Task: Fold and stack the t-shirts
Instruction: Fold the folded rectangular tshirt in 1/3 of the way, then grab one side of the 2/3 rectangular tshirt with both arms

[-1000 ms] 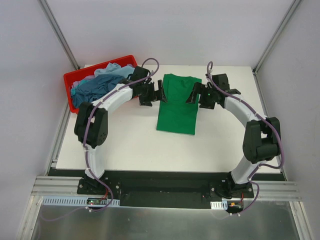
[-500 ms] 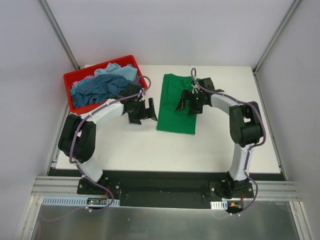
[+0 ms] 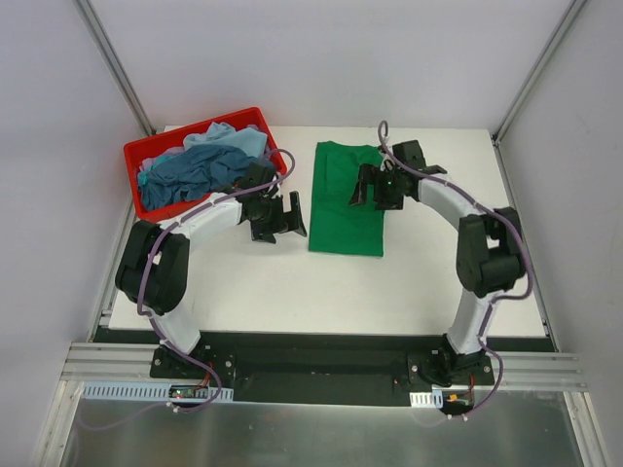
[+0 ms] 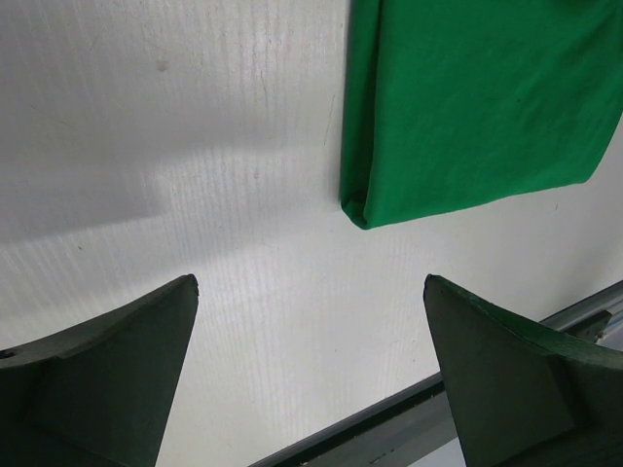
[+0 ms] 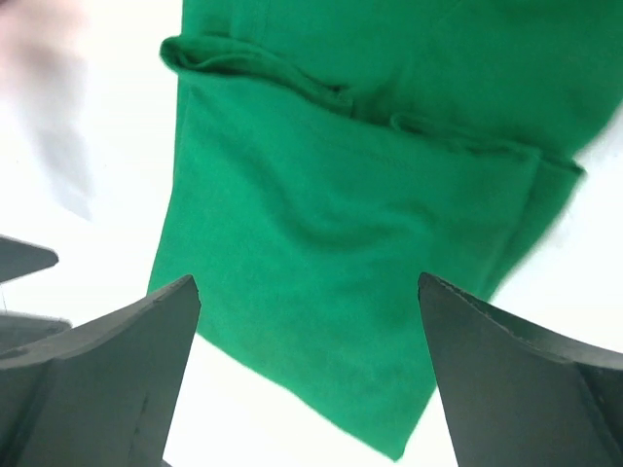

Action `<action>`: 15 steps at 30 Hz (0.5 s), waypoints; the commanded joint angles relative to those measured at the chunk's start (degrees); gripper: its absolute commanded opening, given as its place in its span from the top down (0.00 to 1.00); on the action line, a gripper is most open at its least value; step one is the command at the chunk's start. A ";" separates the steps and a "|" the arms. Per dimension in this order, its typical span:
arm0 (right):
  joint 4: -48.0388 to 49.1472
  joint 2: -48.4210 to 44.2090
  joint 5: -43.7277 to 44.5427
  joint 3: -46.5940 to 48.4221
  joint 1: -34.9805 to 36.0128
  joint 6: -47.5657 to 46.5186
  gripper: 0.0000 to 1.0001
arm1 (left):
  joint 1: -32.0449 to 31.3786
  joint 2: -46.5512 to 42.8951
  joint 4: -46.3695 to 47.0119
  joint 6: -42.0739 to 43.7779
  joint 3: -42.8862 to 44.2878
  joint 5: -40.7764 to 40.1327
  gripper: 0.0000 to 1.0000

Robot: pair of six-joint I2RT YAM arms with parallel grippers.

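1. Green t-shirt (image 3: 348, 199): folded into a long rectangle and lying flat on the white bench (image 3: 292, 282), right of centre toward the far side, its long side running near to far. The right wrist view (image 5: 341, 243) shows tucked-in fabric edges across its upper part. The left wrist view (image 4: 467, 107) shows its near-left corner as a rounded fold.
2. Teal-blue t-shirt (image 3: 190, 173): crumpled and unfolded inside the red bin (image 3: 146, 148), heaped above the rim.
3. Pale blue t-shirt (image 3: 216, 136): crumpled in the same bin, on the far side of the teal-blue one and touching it.
4. Red bin: rectangular, at the far-left corner of the bench, set at an angle to its edges.
5. Left end effector (image 3: 284, 222): jaws spread wide and holding nothing. It is over bare bench just left of the green t-shirt, between bin and shirt (image 4: 310, 292).
6. Right end effector (image 3: 370, 195): jaws spread wide and empty, above the far half of the green t-shirt (image 5: 307, 287). Contact with the fabric cannot be told.
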 commanded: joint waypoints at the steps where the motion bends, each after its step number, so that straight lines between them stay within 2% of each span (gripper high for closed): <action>1: -1.69 -14.45 6.21 -5.55 0.36 -2.15 0.04 | 0.47 -0.37 0.69 -0.57 0.85 0.85 0.01; 8: -2.92 -31.76 12.98 -22.95 0.28 1.36 0.04 | 0.39 -1.87 2.35 -1.45 -1.43 3.31 0.01; 15: 3.13 -39.87 10.36 -34.92 0.36 7.68 0.04 | 0.39 1.47 5.08 -1.54 -1.44 8.76 0.01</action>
